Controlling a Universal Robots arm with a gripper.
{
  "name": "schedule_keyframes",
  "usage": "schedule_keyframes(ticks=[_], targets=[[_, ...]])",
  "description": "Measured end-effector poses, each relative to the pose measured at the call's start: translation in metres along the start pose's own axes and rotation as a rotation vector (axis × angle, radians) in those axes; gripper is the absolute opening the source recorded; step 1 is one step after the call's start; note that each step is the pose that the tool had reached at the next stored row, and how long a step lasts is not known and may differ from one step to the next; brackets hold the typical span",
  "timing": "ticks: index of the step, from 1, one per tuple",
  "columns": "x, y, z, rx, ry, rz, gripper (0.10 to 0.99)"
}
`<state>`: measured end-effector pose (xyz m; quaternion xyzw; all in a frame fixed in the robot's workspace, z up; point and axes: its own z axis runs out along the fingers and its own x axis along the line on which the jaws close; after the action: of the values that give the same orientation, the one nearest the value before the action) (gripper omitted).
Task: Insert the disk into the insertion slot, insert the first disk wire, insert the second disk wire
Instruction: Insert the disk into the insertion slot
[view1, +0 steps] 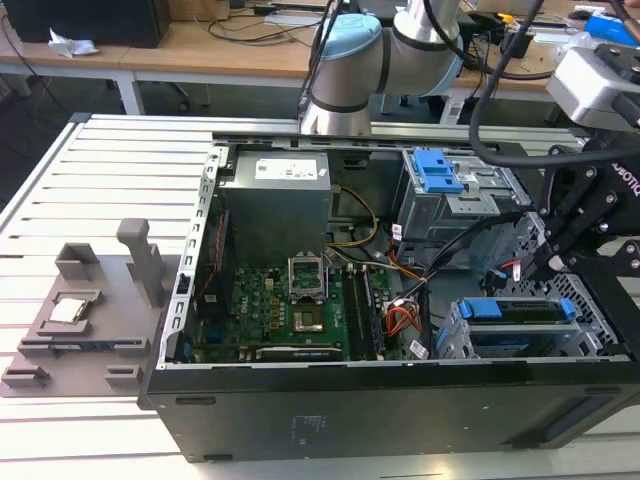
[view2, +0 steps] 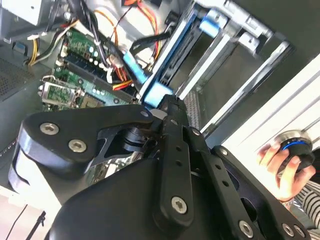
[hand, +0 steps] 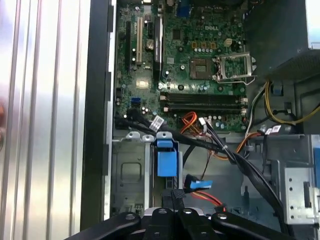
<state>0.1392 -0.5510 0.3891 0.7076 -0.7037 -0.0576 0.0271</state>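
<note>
The slatted desk (view1: 110, 170) carries an open black computer case (view1: 300, 415). At the exterior view's lower right, the perforated insertion slot (view1: 452, 340) holds the grey, blue-framed disk (view1: 520, 330). Above it, the gripper (view1: 540, 265) has its fingers pressed together. The power supply's white label (view1: 290, 170) is unreadable.

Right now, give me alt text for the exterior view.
The gripper hangs over the disk, which lies in the insertion slot at the exterior view's right of an open computer case. The case lies on a slatted table, its motherboard exposed.
</note>
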Motion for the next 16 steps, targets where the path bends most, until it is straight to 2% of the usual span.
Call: schedule_keyframes(ticks=[2, 6, 7, 11, 14, 16], targets=[[-0.0009, -0.0076, -0.0009, 0.000, 0.0001, 0.000, 0.106], [-0.0021, -0.0318, -0.0037, -0.001, 0.0000, 0.000, 0.106], [-0.0023, -0.0350, -0.0040, -0.001, 0.0001, 0.000, 0.106], [-0.0022, -0.0388, -0.0026, -0.001, 0.0001, 0.000, 0.106], [-0.0020, -0.0458, 0.0025, -0.001, 0.0000, 0.000, 0.106], [-0.0020, -0.0468, 0.0029, -0.001, 0.0002, 0.000, 0.106]])
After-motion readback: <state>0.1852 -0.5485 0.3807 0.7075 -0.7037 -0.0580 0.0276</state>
